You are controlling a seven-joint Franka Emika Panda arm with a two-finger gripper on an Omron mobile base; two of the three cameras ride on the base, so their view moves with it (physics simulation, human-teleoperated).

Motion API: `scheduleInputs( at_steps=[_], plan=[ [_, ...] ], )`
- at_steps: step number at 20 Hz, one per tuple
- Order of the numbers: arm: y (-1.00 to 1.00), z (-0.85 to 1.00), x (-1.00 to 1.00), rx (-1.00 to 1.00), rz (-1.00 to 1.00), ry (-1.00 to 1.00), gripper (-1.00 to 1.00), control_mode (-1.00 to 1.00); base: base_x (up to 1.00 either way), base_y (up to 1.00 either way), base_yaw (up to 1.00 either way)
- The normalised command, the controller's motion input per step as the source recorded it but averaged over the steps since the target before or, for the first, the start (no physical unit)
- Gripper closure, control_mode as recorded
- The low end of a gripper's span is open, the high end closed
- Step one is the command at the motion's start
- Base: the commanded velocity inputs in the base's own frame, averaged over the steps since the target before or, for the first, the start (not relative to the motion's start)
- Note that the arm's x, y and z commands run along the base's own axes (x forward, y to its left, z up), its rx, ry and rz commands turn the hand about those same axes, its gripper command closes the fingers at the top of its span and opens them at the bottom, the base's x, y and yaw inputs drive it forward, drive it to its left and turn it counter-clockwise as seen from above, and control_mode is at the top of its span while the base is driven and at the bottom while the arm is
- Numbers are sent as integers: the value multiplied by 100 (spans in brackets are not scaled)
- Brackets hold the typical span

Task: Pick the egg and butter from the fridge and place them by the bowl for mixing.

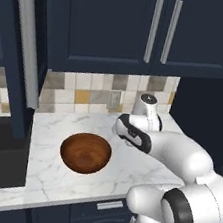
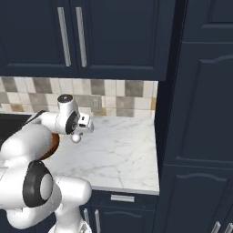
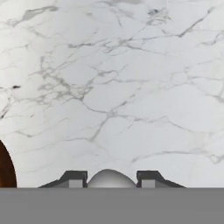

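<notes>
The counter (image 1: pixel 141 163) of white veined marble runs under navy cabinets (image 1: pixel 146 28), with a tiled backsplash (image 2: pixel 118 98) behind it. The bowl (image 1: pixel 85 152) sits on the counter, round, glossy and reddish-brown, and nothing lies in it. In the hand view a dark curved sliver of the bowl's rim shows at the lower left edge.

The arm (image 1: pixel 178 154) reaches out over the counter to the right of the bowl. The gripper (image 3: pixel 111 178) points down at bare marble, its jaws drawn narrow around the egg (image 3: pixel 111 179). The egg is a small, plain white ball, smooth and without marks. In the hand view its pale dome sits between the two dark finger tips; in the right base view it hangs as a little white sphere under the hand, above the counter and near the bowl.

Judging from this, the step in hand is the setting down of the egg beside the bowl. The egg is held above the marble, not yet resting on it. The next move calls for a gentle lowering until the egg touches the counter, close to the bowl but clear of its rim, then a slow opening of the jaws. A round egg on smooth stone may roll once freed, so a soft release matters. The butter would remain to be fetched from the fridge.
</notes>
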Motion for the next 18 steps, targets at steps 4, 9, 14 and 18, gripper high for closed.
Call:
scheduleInputs(
  at_steps=[4,9,14,18],
  plan=[
    [30,-37,19,-1,7,3,100,-100,0,0,0],
    [1,-25,3,0,2,-4,100,-100,0,0,0],
    [11,-49,0,0,3,-12,100,-100,0,0,0],
    [3,-24,4,0,1,-16,100,-100,0,0,0]
  ],
)
